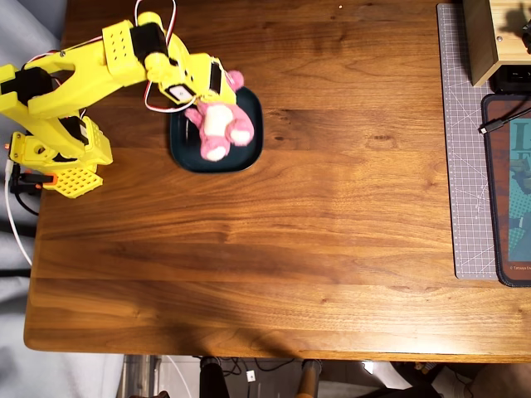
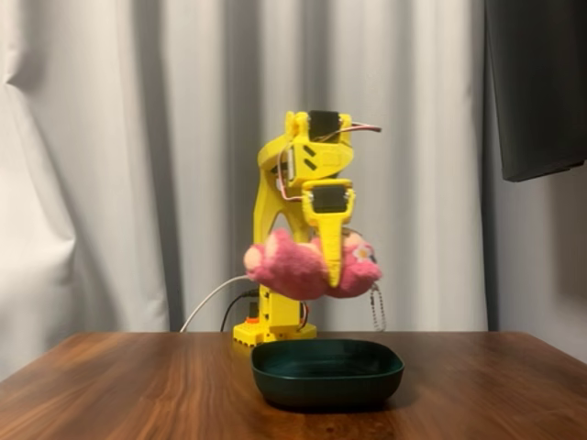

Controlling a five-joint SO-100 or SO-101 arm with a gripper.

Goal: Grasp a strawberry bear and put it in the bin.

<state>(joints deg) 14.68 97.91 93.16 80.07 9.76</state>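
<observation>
In the overhead view, the yellow arm point(image 1: 83, 70) reaches from its base at the table's left edge, and the gripper point(image 1: 207, 98) sits over the far part of the bin point(image 1: 249, 141). The strawberry bear point(image 1: 217, 124) hangs from it, pale belly up, its body lying within the bin's rim but its head poking past the far edge in this view. The wooden table point(image 1: 332, 249) is bare nearby; a grey cutting mat point(image 1: 465, 166) lies well apart at the right edge.

In the fixed view, the gripper point(image 2: 332, 266) is clenched around the strawberry bear point(image 2: 298, 268), one yellow finger point(image 2: 333, 247) crossing its front. The bear is held clear above the bin point(image 2: 327, 371), with open air between them. A small chain point(image 2: 376, 307) dangles from the toy's right side.

The bear's centring front to back is hard to judge from this low angle; it seems roughly over the dish. If released from this height, the soft toy could bounce or roll off the shallow rim, and the chain might catch on a finger as the jaws part. Lowering first would cut that risk.
</observation>
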